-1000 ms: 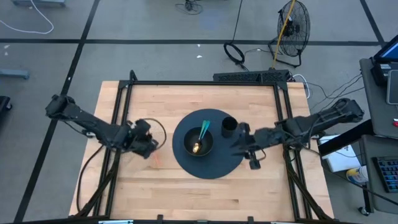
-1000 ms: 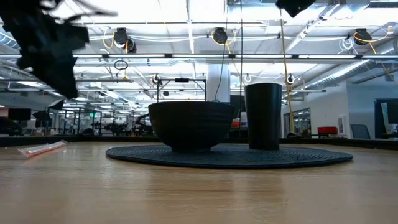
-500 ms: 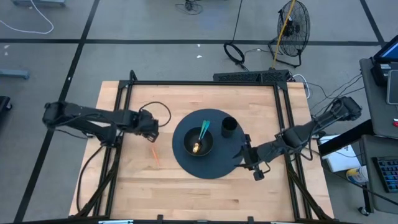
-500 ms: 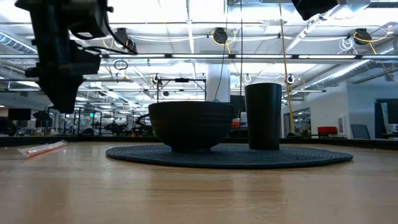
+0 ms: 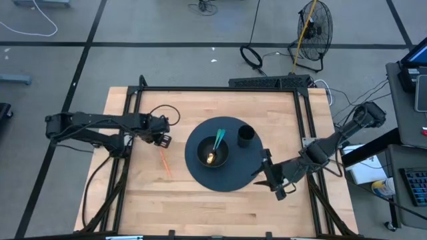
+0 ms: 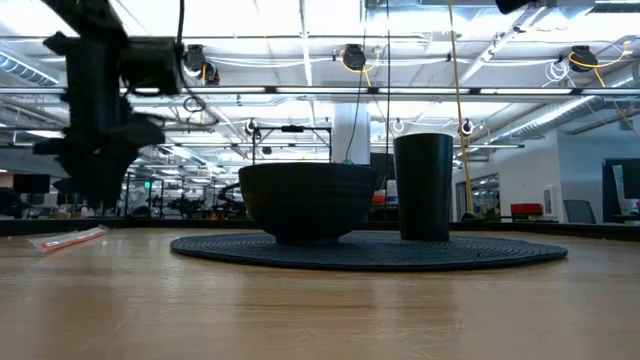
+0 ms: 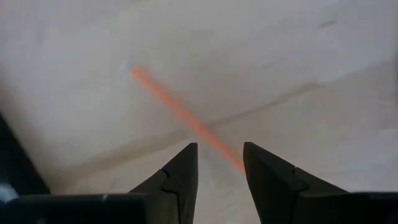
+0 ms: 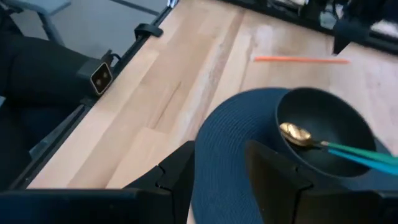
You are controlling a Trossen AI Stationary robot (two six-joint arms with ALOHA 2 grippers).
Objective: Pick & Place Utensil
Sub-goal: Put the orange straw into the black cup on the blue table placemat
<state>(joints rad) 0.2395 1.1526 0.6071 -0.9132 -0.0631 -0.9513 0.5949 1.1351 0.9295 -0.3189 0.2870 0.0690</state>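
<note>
The orange straw (image 5: 164,164) lies flat on the wooden tabletop (image 5: 200,200), just left of the round dark placemat (image 5: 233,179). The left claw (image 5: 162,136) hovers above it, fingers parted and empty. A thin, flat thing is likely to skid or roll away if the fingers close off-centre. The right claw (image 5: 268,175) waits at the placemat's edge, released, near the bowl (image 5: 212,152) holding a teal-handled spoon (image 8: 333,149) — a swing could knock it. No readable writing or brands.
</note>
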